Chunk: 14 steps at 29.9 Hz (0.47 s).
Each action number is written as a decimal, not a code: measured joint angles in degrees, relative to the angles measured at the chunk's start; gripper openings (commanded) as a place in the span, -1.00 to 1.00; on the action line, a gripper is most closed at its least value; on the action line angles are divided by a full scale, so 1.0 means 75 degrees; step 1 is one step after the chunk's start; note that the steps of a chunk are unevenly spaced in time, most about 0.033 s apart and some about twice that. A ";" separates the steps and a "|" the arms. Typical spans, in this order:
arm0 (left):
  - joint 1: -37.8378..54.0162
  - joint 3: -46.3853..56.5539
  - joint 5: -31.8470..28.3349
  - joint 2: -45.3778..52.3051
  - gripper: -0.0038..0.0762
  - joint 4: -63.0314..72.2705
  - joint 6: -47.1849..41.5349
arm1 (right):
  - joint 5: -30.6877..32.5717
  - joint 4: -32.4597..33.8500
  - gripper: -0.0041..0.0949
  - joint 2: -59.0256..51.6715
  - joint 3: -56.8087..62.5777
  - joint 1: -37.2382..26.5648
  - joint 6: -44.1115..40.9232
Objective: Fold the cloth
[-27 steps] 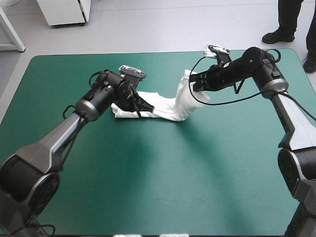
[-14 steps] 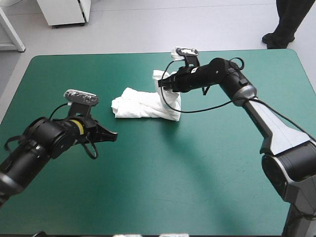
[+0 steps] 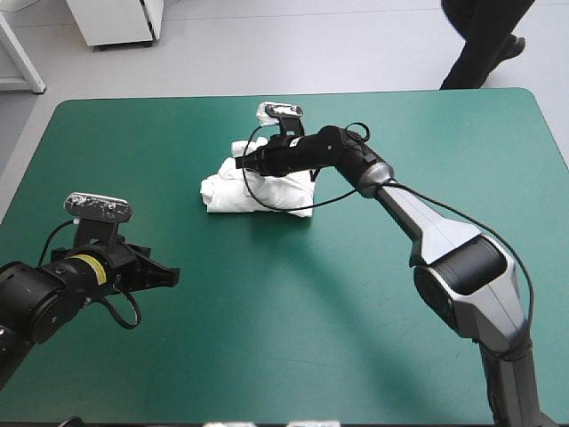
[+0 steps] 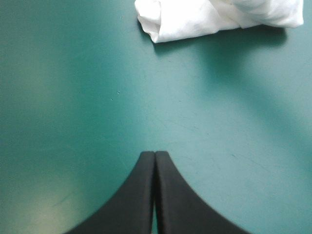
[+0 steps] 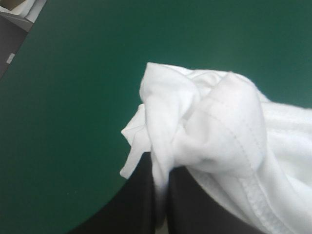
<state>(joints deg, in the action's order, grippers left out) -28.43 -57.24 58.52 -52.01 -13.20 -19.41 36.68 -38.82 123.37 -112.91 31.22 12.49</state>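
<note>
The right end effector [image 5: 161,168], a pair of broad black fin-shaped fingers, is all but closed on a bunched corner of the white short-sleeved fabric T-shirt [image 3: 258,194]. The fabric is pinched between the tips and spills over them in a wad, with a stitched hem showing. In the high view this grip sits above centre, over the upper left part of the garment. The rest of the T-shirt lies below it as a lumpy, roughly folded bundle on the teal-green cover of the worktop [image 3: 356,311]. The left end effector [image 4: 155,155] is fully closed on nothing, its fingers meeting in a point. It hangs over bare cover at the lower left of the high view, well apart from the bundle.

The main risk is probably the wadded grip. Released as it is, the corner would likely land crumpled rather than flat, leaving a thick, uneven fold. Nothing pins the bundle either, so a further sideways pull could drag the whole garment across the cover or tip the layers open. The pinch looks small, and fabric could slip out early if the arm moves quickly.
</note>
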 measured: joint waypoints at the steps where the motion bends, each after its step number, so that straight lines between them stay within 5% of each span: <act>1: 0.0000 0.0000 0.0000 0.0000 -0.93 0.0083 -0.0006 | 0.0084 -0.0071 -0.77 0.0198 -0.0249 0.0034 0.0000; 7: 0.0000 0.0000 0.0016 0.0000 -0.93 0.0632 -0.0006 | 0.0602 -0.0176 0.16 0.0973 -0.1240 0.0153 0.0000; 14: 0.0000 0.0000 0.0016 0.0000 -0.93 0.0806 -0.0006 | 0.1200 0.0017 0.18 0.1015 -0.1531 0.0155 -0.0234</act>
<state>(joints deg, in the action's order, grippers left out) -28.43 -57.24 58.65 -52.01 -7.15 -19.46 45.68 -38.69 130.99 -124.40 32.38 10.74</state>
